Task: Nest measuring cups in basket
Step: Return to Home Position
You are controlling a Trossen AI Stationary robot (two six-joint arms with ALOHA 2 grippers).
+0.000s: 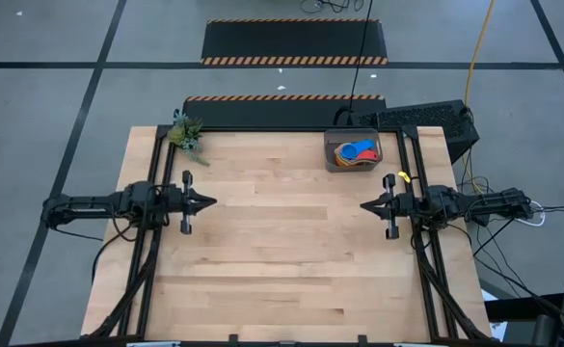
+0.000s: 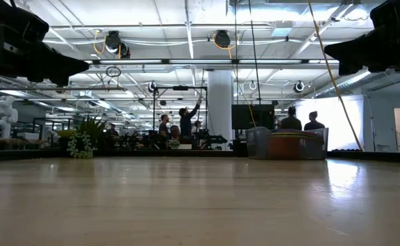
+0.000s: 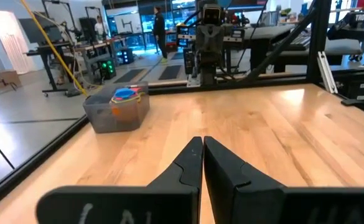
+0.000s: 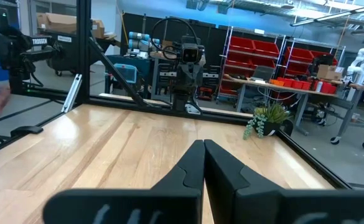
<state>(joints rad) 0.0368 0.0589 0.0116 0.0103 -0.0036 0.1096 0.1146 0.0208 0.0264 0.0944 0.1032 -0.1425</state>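
Note:
The grey basket (image 1: 352, 154) stands on the table near its far right corner and holds the measuring cups (image 1: 355, 151), a blue one on top with orange and red showing beneath; the left wrist view shows the basket (image 3: 116, 111) too. My left gripper (image 1: 210, 202) hovers shut over the table's left side, pointing level toward the right. My right gripper (image 1: 366, 205) hovers shut over the right side, pointing left. Both touch nothing.
A small green plant (image 1: 186, 133) lies at the far left corner. A large black object (image 1: 426, 118) sits beyond the table's far right edge. A small yellow thing (image 1: 403, 176) shows beside the right arm. The bare wooden tabletop (image 1: 291, 251) stretches between the grippers.

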